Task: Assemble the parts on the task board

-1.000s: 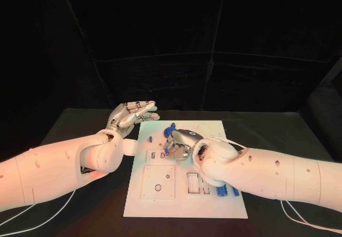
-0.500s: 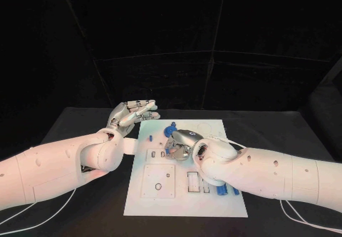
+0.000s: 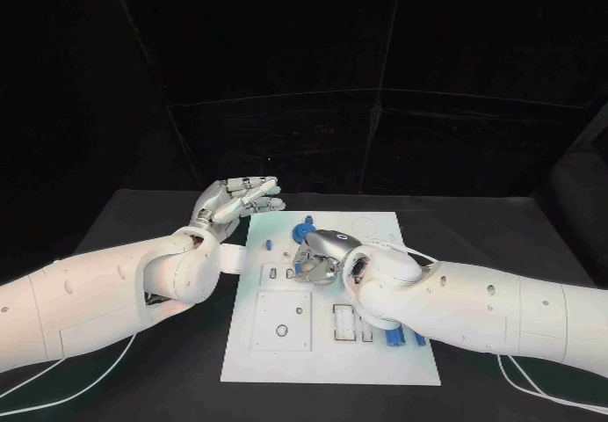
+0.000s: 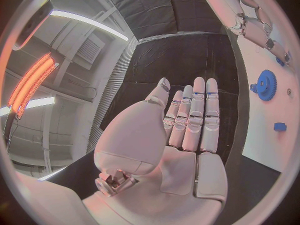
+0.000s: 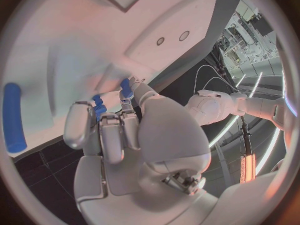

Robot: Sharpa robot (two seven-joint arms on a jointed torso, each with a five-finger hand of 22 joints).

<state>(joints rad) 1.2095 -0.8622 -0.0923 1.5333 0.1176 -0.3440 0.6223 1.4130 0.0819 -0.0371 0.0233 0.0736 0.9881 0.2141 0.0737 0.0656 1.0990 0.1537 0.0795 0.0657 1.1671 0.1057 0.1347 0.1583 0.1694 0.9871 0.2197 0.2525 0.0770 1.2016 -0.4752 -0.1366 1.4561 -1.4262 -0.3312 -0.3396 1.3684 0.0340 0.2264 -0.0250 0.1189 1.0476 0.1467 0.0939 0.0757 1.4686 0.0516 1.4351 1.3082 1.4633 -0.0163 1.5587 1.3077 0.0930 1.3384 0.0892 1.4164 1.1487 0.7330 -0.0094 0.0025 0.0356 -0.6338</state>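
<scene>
Two white arms reach over the black table [image 3: 507, 229], one from each side, meeting near the white board [image 3: 332, 352] that lies in the middle. The board carries recessed cut-outs along its near half and several small blue parts.

The left hand [image 3: 231, 204] hovers off the board's far left corner, over bare table, palm flat and fingers stretched out side by side, holding nothing; the left wrist view shows the same flat hand [image 4: 187, 122] with the board's edge just beside it.

The right hand [image 3: 318, 257] is down on the board's middle, fingers curled in. In the right wrist view its fingertips [image 5: 100, 116] close around a small blue part [image 5: 98, 106] at the thumb tip, with another bit of blue showing beyond the fingers.

A blue gear [image 3: 304, 234] sits on the board just beyond the right hand, also seen from the left wrist [image 4: 267, 84]. Near it lies a small blue block [image 4: 279, 126]. A blue bar [image 5: 13, 117] lies apart on the board, and more blue pieces [image 3: 401, 338] show beside the right forearm.
</scene>
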